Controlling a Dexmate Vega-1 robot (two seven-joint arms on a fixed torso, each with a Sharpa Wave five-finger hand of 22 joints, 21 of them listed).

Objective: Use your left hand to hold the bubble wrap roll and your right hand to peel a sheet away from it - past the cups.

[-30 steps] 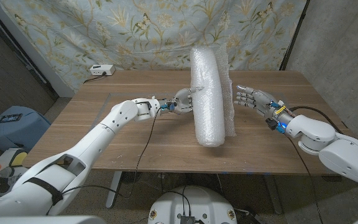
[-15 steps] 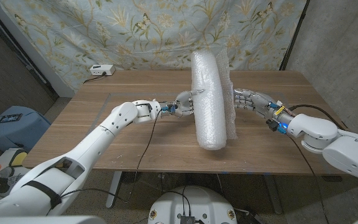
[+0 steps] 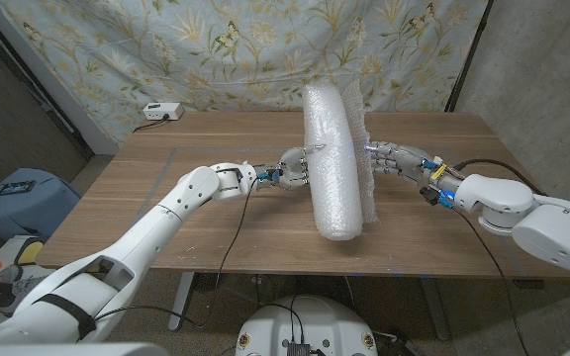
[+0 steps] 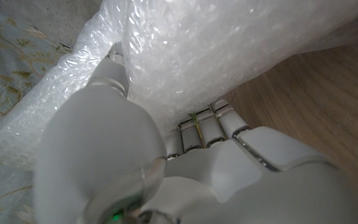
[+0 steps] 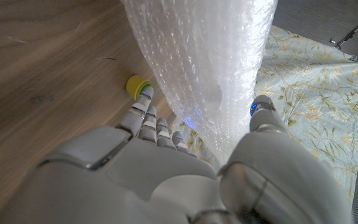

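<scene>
The roll (image 3: 332,158) is held up over the middle of the table (image 3: 166,213), leaning a little, one end towards the near edge and the other towards the far side. It is braced from the left by the left hand (image 3: 295,165), whose fingers (image 4: 204,127) are pressed into the wrap while the thumb is laid higher against it; the roll is judged to be gripped, or at least firmly steadied, on that side.

The right hand (image 3: 392,158) is brought up to the roll's right flank, where a loose sheet (image 3: 366,173) is seen standing off from the body. In the right wrist view the fingers (image 5: 148,124) are spread and pointed at the wrap, with the thumb set apart on the other side of the sheet's edge; nothing is pinched yet, so the hand is read as open.

A small yellow-green cup (image 5: 138,86) is seen on the table just past the fingertips, below the roll.

The roll is judged light for its bulk, soft and springy, and easily tipped when pulled sideways. The film is likely slick and thin, liable to stretch or tear if a small corner is tugged. The free edge of the sheet is best taken across a broad stretch, thumb against fingers, while the core is held against the pull.
</scene>
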